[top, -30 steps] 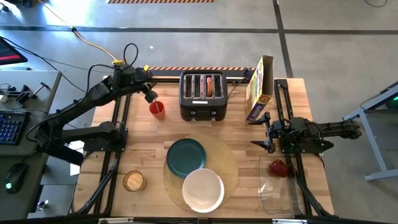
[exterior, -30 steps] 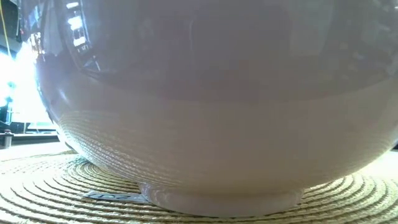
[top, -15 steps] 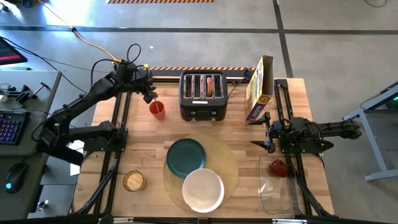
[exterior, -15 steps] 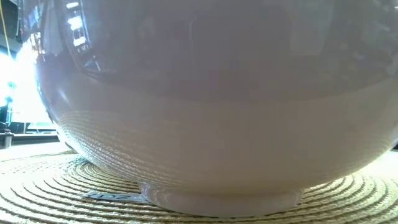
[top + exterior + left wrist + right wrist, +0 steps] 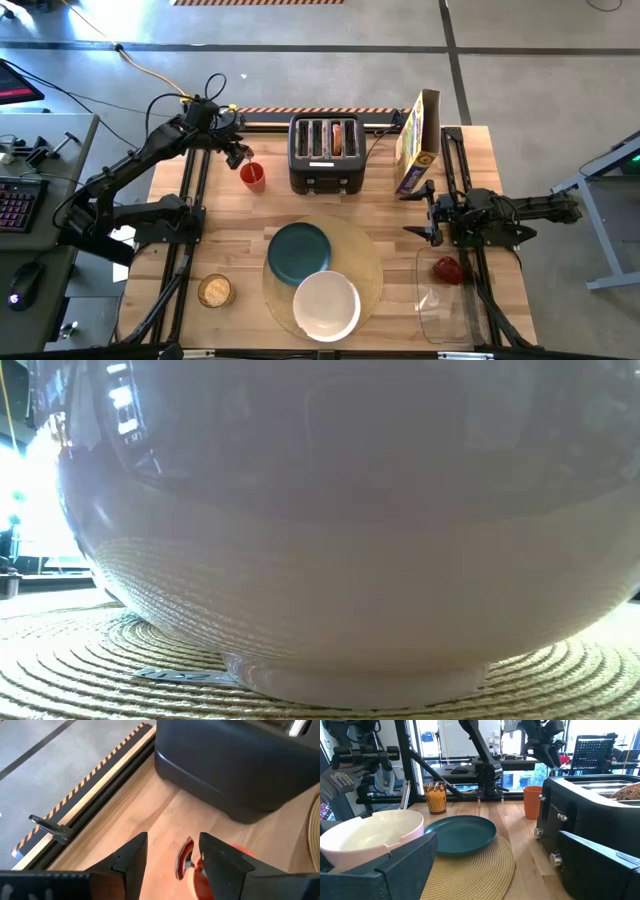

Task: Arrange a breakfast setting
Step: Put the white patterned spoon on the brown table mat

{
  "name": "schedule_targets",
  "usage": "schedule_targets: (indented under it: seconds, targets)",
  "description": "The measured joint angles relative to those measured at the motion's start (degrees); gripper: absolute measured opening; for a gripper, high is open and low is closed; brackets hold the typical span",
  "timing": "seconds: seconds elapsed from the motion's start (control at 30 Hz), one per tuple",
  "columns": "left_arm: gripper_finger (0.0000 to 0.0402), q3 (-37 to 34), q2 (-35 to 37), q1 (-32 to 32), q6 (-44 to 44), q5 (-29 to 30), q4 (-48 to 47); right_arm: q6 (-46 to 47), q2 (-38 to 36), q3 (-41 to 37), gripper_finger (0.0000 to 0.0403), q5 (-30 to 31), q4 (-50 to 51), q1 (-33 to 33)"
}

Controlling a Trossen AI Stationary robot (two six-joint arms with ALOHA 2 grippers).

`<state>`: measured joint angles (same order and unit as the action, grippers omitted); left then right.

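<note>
Placemat (image 5: 366, 262) already carries teal plate (image 5: 299, 250) and white bowl (image 5: 326, 305); left gripper (image 5: 238, 153), jaws open and empty, hovers above the red cup (image 5: 253, 177) holding the spoon (image 5: 185, 857), so the next move is judged a descent to pinch its handle.

Overhead view sees the whole table (image 5: 240, 225); the low camera sits against the white bowl (image 5: 330, 530), shared overhead.

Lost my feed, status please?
Left gripper open above red cup. Right gripper open, idle. Plate, bowl on placemat. Nothing blocking.
</note>
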<state>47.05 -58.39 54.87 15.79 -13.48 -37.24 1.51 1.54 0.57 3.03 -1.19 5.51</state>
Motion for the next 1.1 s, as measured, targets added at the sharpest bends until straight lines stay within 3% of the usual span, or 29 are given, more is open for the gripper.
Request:
schedule_targets:
  seconds: [1.1]
  targets:
    - [0.0172,-0.04,-6.63,-0.02,2.38,-1.27,-1.09,0.01,-0.02,0.00,0.0399,0.00,0.00,-0.01]
